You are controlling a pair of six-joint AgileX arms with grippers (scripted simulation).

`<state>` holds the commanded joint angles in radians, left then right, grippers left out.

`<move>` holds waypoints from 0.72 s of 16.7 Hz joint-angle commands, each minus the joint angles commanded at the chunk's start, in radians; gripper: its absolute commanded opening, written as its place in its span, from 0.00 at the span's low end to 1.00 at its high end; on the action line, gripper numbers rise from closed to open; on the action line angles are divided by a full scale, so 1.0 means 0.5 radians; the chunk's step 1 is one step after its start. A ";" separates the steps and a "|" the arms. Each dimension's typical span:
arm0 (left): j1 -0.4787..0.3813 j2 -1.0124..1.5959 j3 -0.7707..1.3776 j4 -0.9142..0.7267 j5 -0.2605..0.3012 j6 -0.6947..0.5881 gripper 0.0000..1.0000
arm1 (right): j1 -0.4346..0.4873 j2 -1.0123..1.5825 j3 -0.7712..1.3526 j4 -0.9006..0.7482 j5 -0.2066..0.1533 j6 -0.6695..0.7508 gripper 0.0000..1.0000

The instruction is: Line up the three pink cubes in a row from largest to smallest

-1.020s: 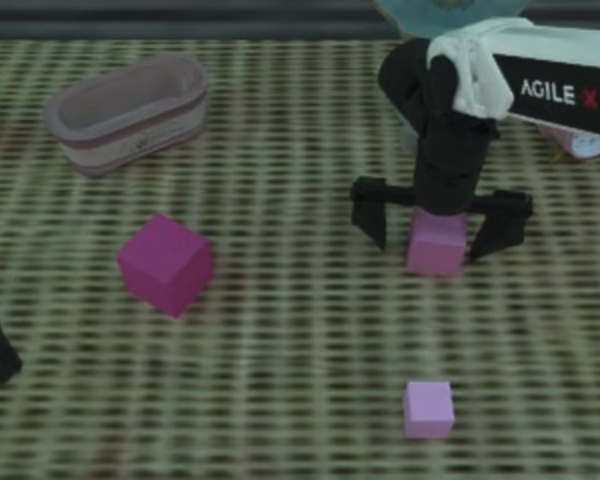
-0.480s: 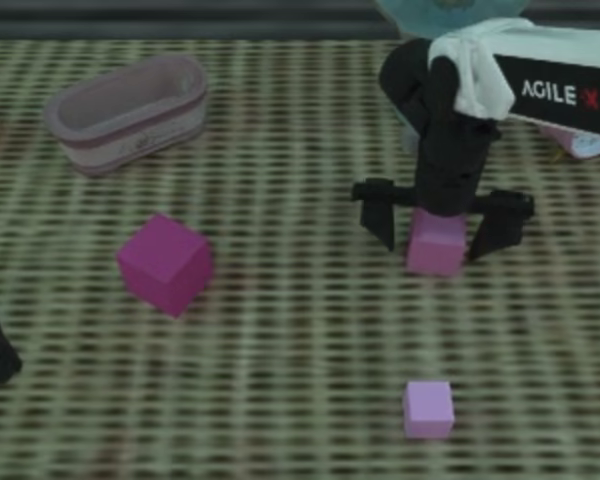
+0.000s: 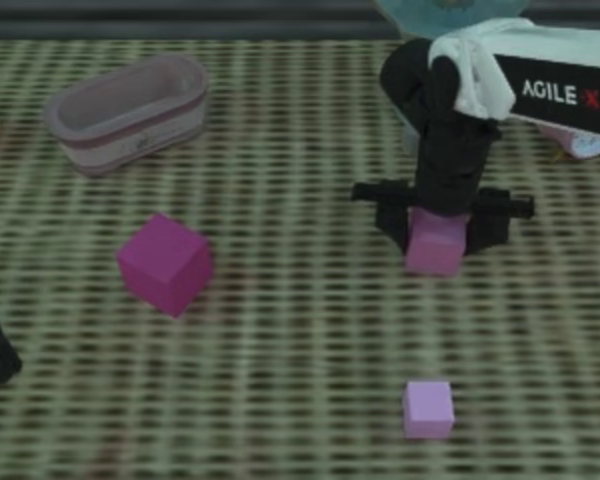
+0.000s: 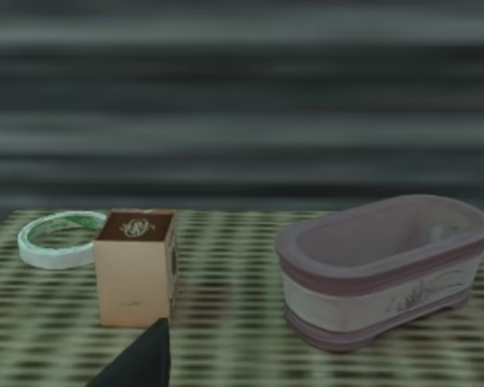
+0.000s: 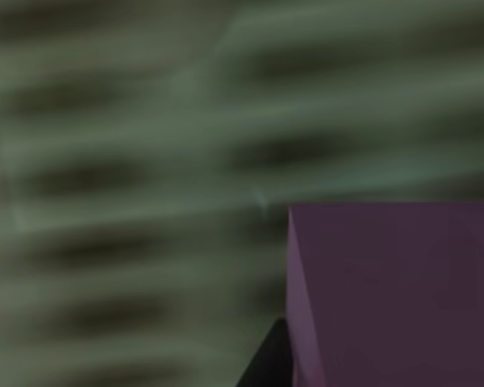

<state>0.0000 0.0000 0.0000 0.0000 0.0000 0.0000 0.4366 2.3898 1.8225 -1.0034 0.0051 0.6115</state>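
Overhead, "AGILE X" marks the right arm; its right gripper clasps the medium pink cube on green woven matting; whether the left gripper, at the near left edge, is clenched or released I cannot tell.

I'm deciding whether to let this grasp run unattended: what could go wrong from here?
1. The right gripper has its fingers against the medium pink cube, gripping near its top; a shallow hold might slip on lifting.
2. The large magenta cube sits rotated, so the row may end up crooked.
3. The small cube lies nearby and could be bumped.
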 joint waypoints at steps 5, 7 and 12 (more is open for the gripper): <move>0.000 0.000 0.000 0.000 0.000 0.000 1.00 | 0.000 0.000 0.000 0.000 0.000 0.000 0.00; 0.000 0.000 0.000 0.000 0.000 0.000 1.00 | 0.000 0.000 0.000 0.000 0.000 0.000 0.00; 0.000 0.000 0.000 0.000 0.000 0.000 1.00 | 0.006 -0.059 0.074 -0.102 0.017 -0.011 0.00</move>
<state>0.0000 0.0000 0.0000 0.0000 0.0000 0.0000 0.4396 2.3606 1.8595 -1.0543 0.0135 0.6060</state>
